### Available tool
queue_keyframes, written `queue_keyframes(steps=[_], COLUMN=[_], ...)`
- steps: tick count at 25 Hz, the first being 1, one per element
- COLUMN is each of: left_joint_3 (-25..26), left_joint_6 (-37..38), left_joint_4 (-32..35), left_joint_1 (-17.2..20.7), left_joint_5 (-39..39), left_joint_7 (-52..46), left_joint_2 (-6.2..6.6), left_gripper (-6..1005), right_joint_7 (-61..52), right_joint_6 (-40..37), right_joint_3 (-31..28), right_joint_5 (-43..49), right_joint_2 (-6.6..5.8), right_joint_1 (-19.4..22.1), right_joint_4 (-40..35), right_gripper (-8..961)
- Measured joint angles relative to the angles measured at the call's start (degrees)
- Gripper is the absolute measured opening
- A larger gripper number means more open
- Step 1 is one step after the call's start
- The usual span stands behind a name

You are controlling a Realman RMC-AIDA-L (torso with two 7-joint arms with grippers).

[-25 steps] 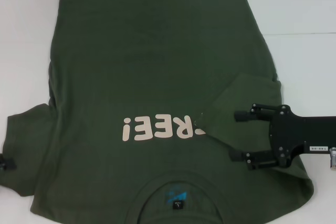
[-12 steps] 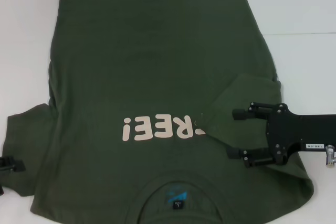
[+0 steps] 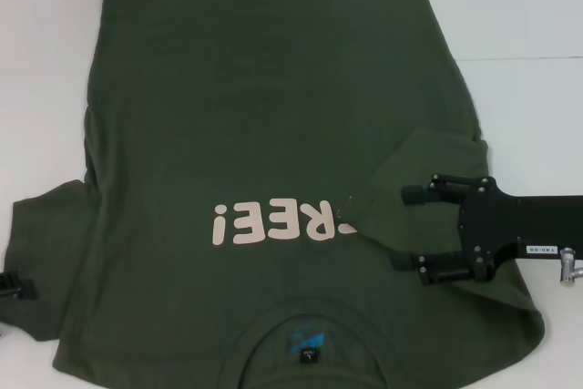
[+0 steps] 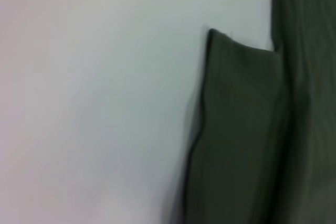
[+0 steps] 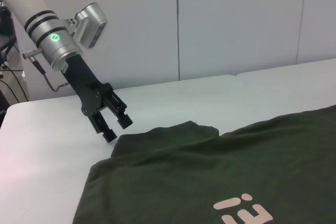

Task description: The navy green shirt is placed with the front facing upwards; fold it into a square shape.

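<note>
the white tabletop (image 3: 528, 6) carries the navy green shirt (image 3: 264, 116), which lies flat and front up across most of it, collar nearest the robot, hem at the far edge. the cream lettering (image 3: 273, 222) reads upside down from the robot's side, and the small blue-black neck label (image 3: 308, 345) sits inside the collar. the right sleeve (image 3: 410, 179) is folded inward over the chest, its corner just covering the end of the lettering; the left sleeve (image 3: 41, 252) lies spread out sideways on the tabletop.

the right gripper (image 3: 405, 230) hovers over the folded sleeve with its jaws wide apart, holding nothing. the left gripper (image 5: 116, 128) hangs just beside the outer edge of the left sleeve, jaws wide open and empty, tips close to the cloth but, as far as i can tell, not on it.

so the sleeve-folding step looks half done: one side in, the other waiting. the next move, i would judge, calls for the left jaws to pinch the sleeve's edge and carry it across the chest to mirror the right, keeping the body of the shirt from dragging along.
</note>
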State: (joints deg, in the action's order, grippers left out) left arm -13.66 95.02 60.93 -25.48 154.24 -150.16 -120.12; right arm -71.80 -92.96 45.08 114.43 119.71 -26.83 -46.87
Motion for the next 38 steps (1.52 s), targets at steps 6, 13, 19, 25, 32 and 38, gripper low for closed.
queue_keyframes(steps=[6, 13, 19, 25, 32, 38], left_joint_3=[-0.7, -1.47, -1.55, -2.53, -3.5, -6.26], left_joint_6=[-1.27, -2.15, -2.47, -2.78, -3.61, -4.81], left_joint_4=[0.08, -0.05, -0.12, -0.33, -1.54, -1.68], left_joint_1=[-0.22, -0.87, -1.23, -1.61, -2.26, -2.54], left_joint_5=[1.05, 1.1, 1.15, 1.15, 1.15, 1.15], left_joint_7=[-0.69, -1.03, -1.17, -1.49, -1.91, -3.7], left_joint_2=[-0.01, -0.02, -0.02, -0.02, -0.04, 0.01], left_gripper=[906, 906, 906, 906, 905, 891], right_joint_7=[-0.01, -0.01, -0.01, 0.14, 0.17, 0.01], right_joint_6=[0.32, 0.62, 0.91, 1.12, 1.5, 1.56], right_joint_3=[0.0, 0.0, 0.0, 0.0, 0.0, 0.0], right_joint_5=[0.0, 0.0, 0.0, 0.0, 0.0, 0.0], right_joint_2=[0.0, 0.0, 0.0, 0.0, 0.0, 0.0], right_joint_1=[-0.22, -0.31, -0.29, -0.25, -0.23, -0.24], right_joint_4=[0.02, 0.55, 0.63, 0.72, 0.72, 0.72], right_gripper=[911, 911, 911, 910, 910, 909])
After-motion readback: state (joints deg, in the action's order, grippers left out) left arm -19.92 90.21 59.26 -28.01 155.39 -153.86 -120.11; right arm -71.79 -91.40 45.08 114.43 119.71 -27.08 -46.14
